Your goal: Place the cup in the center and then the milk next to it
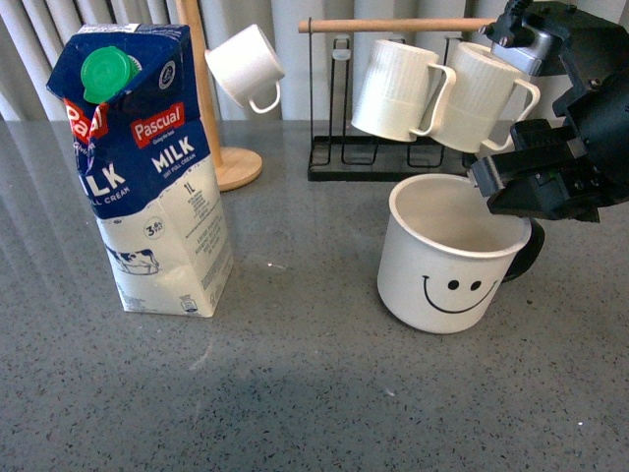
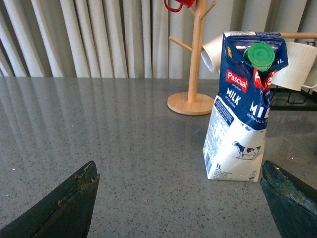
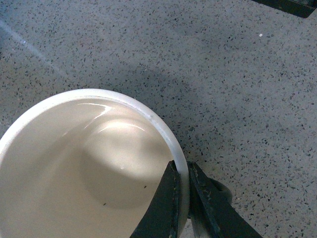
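Pinching the rim beside the handle, right claw [image 3: 182, 169] clamped on the smiley cup [image 1: 447, 261], a grip seemingly meant for carrying it leftward from right of centre on the table [image 1: 314, 403]; milk carton [image 1: 147, 167] upright at left, facing the left claw [image 2: 178, 213], fingers apart.

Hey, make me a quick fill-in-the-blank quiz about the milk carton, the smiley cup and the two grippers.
The cap on the milk carton is ____.
The right gripper is shut on the ____ of the cup.
____ ribbed mugs hang from the rack behind the cup.
The left gripper is ____, holding nothing.
Missing words: green; rim; two; open.
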Robot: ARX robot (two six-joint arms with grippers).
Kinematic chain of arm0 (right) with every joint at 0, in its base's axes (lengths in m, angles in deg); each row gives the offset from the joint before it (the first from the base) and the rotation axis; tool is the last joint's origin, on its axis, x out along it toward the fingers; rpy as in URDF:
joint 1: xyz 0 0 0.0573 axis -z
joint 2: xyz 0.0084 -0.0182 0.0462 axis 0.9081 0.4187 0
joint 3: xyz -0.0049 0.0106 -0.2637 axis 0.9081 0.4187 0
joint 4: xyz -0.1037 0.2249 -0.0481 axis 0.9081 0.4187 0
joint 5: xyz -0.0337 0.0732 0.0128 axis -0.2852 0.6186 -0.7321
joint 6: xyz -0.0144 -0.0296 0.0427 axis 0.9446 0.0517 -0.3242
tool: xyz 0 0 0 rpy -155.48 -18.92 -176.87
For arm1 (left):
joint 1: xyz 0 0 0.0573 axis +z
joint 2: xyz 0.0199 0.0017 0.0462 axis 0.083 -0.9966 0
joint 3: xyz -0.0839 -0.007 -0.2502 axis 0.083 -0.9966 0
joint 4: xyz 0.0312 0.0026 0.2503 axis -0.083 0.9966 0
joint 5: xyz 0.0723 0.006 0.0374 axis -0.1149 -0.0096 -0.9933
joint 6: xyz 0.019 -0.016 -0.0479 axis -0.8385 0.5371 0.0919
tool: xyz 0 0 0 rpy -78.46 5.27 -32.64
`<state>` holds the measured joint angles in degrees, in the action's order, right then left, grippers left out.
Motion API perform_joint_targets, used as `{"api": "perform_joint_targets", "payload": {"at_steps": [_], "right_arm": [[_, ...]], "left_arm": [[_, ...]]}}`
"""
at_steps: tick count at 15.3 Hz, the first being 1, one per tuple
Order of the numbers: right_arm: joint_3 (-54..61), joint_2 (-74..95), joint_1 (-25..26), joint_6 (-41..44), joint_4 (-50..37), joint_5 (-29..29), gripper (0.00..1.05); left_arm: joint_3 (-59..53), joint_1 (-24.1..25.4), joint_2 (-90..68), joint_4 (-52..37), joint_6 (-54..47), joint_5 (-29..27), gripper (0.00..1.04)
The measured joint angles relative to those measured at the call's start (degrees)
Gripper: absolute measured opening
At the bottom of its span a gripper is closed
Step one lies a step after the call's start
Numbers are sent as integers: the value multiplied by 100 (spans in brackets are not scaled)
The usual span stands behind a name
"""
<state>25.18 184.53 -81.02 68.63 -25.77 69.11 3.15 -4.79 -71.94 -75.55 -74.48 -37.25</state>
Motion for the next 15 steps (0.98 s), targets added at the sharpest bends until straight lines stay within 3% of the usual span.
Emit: {"api": "perform_joint_targets", "payload": {"at_steps": [9,10,11,15], "right_arm": [[-146,125,-155,-28,-11,-129,3],[-146,125,-155,-24,-7,-127,7],[-146,127,-155,-2,-39,-125,16],[-146,57,-181,116,-251,-15,75]], "left_arm": [[0,2,0,0,0,0,98],[0,0,0,0,0,0,98],[0,2,0,0,0,0,98],[0,0,0,0,0,0,98]]}}
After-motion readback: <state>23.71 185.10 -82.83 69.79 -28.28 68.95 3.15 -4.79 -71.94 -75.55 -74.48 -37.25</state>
